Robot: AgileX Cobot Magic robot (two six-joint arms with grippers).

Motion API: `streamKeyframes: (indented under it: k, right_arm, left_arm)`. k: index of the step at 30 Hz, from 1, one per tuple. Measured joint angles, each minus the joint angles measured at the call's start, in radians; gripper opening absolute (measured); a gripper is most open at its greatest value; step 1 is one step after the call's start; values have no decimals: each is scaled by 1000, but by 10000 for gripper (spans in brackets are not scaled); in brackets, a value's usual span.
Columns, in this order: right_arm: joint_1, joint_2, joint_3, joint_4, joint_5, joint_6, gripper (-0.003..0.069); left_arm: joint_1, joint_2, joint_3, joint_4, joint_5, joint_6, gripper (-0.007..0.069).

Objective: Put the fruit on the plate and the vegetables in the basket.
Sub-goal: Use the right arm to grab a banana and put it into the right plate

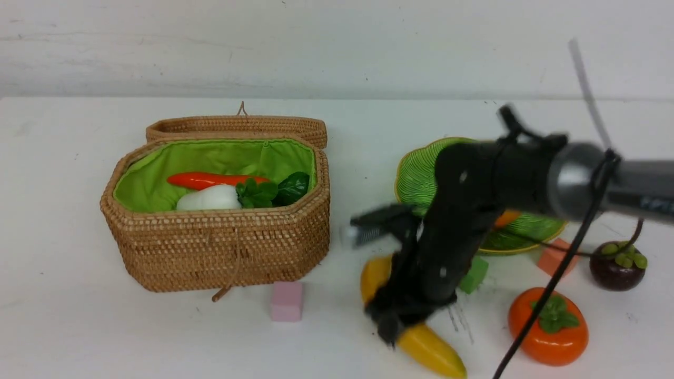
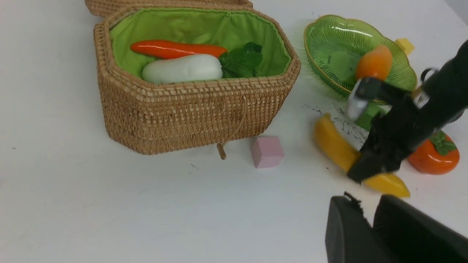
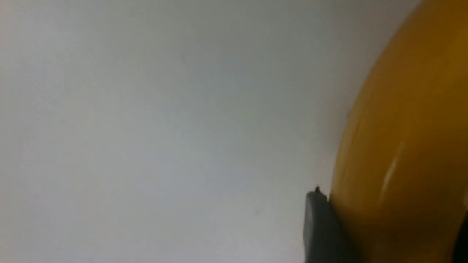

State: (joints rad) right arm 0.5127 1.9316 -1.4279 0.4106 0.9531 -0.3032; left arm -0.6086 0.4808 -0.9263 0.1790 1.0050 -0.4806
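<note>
My right gripper (image 1: 392,321) reaches down onto the yellow banana (image 1: 429,347) lying on the table, its fingers closed on the fruit's middle. In the right wrist view the banana (image 3: 402,146) fills the space between the fingers (image 3: 318,226). The orange mango (image 2: 373,63) lies on the green plate (image 1: 416,173). On the table stand the persimmon (image 1: 547,326) and the mangosteen (image 1: 617,268). The open basket (image 1: 221,247) holds the carrot (image 1: 210,180) and the leafy radish (image 1: 210,199). My left gripper (image 2: 365,204) hovers empty high above the table, jaws nearly together.
Foam cubes dot the table: pink (image 1: 287,301) in front of the basket, green (image 1: 474,273) and salmon (image 1: 553,257) by the plate, yellow (image 2: 405,44) behind it. The basket's lid (image 1: 237,126) lies open at the back. A black cable (image 1: 558,273) hangs off the right arm.
</note>
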Motion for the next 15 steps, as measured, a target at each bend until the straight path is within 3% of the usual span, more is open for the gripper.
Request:
streamKeyframes:
  k: [6,9,15]
  right_arm:
    - [-172,-82,-204,158,-80,181,325]
    - [-271,-76,-244,223,-255,320,325]
    - [-293,37,-245,255,-470,354,325]
  left_arm:
    - [0,0,0,0,-1,0,119]
    - [0,0,0,1,-1,0,125]
    - [0,0,0,4,-1,0,129]
